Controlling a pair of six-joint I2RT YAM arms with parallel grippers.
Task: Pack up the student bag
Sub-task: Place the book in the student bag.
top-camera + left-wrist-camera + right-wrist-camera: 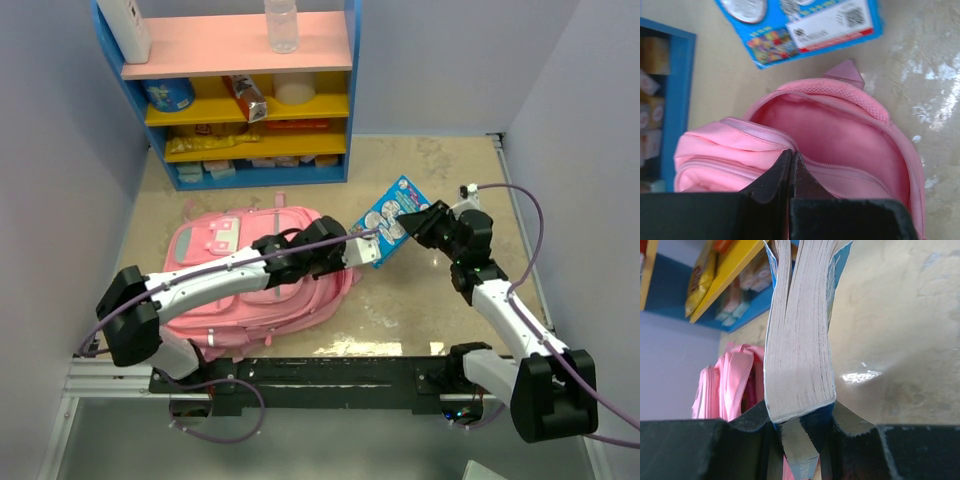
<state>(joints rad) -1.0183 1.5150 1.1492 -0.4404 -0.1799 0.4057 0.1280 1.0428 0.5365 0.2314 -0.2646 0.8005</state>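
Quick status from my end. The student bag (240, 315) is lying flat on the table (440, 290), just in front of the blue shelf (240, 110), with its top end pointing toward the right arm's side. On the left wrist cam the main compartment is gaping open and I can see the pink lining inside.

The left gripper (352, 250) reaches across the bag to that open end. Its fingers are pinched nearly together on the near rim of the opening, right at the zip edge (791, 155), so it has hold of the fabric.

The right gripper (412, 222) sits just past the bag's open end, clamped on a blue book (392, 215). On the right wrist cam the book stands on edge between the fingers, page block facing the lens (797, 340), and the jaws are only as wide as the book is thick. From above, the book's lower corner is right next to the bag's mouth, close to the left gripper. I can't tell whether it's touching the bag.
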